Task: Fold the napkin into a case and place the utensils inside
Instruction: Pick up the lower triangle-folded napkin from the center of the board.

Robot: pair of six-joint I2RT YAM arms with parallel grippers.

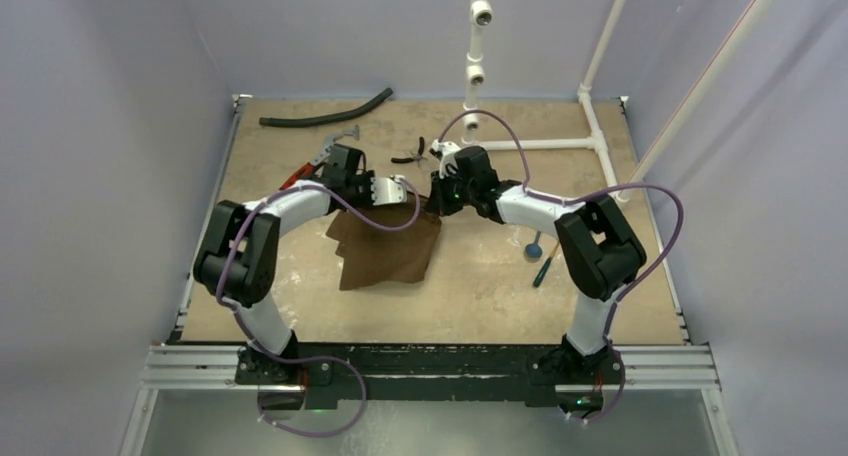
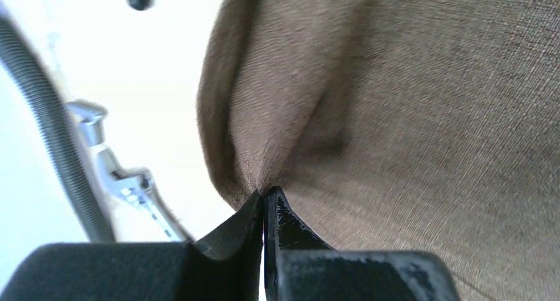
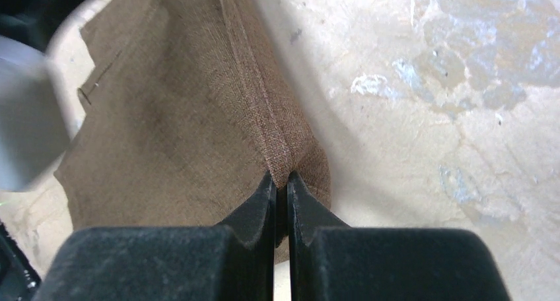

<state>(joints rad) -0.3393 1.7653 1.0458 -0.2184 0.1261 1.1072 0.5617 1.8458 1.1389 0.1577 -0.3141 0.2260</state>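
Left gripper (image 2: 264,194) and right gripper (image 3: 282,179) each pinch the far edge of the napkin (image 1: 390,256), which trails toward 6 o'clock, the utensils (image 1: 540,258) lying at its 3 o'clock, nearer the right arm.

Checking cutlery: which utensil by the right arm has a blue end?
The spoon, the one farther back, with a round blue bowl; the other utensil is thin and dark.

Pale lavender walls (image 1: 100,126) are enclosing a tan, mottled tabletop (image 1: 480,296) on three sides. A white pipe frame (image 1: 545,144) is standing at its far right corner, and even light is falling across it.
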